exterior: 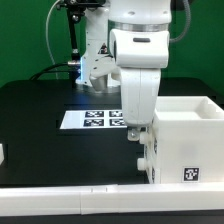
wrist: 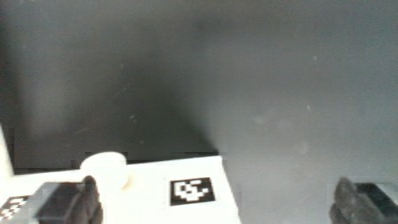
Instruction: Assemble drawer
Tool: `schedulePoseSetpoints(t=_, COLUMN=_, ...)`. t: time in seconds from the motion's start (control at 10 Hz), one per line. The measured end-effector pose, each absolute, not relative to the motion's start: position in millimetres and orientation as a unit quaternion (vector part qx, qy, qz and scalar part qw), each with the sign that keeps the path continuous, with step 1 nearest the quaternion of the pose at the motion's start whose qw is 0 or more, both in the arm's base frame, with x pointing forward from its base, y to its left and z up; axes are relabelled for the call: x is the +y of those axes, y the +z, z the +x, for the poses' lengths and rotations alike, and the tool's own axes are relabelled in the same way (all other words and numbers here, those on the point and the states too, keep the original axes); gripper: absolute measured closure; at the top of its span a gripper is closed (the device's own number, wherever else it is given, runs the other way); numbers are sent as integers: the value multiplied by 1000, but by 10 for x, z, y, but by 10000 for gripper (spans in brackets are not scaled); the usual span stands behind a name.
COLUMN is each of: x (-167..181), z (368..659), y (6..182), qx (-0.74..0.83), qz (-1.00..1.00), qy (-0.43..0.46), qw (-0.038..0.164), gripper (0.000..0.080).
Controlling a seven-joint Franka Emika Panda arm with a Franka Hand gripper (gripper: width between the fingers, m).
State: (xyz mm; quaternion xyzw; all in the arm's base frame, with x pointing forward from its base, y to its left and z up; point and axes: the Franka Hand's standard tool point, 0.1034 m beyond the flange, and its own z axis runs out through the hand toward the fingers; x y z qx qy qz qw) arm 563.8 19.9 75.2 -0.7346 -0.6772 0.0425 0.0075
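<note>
The large white housing (exterior: 185, 140) stands at the exterior view's right, with a tag on its near face. My gripper (exterior: 144, 152) hangs close against its left side, its fingertips hard to make out there. In the wrist view my gripper (wrist: 219, 203) is open, its two dark fingers (wrist: 68, 203) set wide apart. A white tagged part (wrist: 187, 190) with a round knob (wrist: 103, 165) lies under one finger and reaches partway into the gap. The other finger is over bare dark table. Nothing is gripped. A small white piece (exterior: 2, 153) shows at the exterior view's left edge.
The marker board (exterior: 95, 119) lies flat on the black table (exterior: 40, 120) behind my arm. A white rail (exterior: 70, 205) runs along the table's front edge. A dark stand with cables (exterior: 75, 30) rises at the back.
</note>
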Motion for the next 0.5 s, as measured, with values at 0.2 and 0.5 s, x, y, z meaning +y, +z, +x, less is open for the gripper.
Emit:
schedulePoseSetpoints(t=0.2, x=168, z=5630, y=730, qx=-676, qz=-736, qy=44, qw=8, gripper=150)
schedulePoseSetpoints(t=0.5, x=-65, z=5662, y=789, qx=-684, qz=-728, qy=45, qw=7, gripper=150)
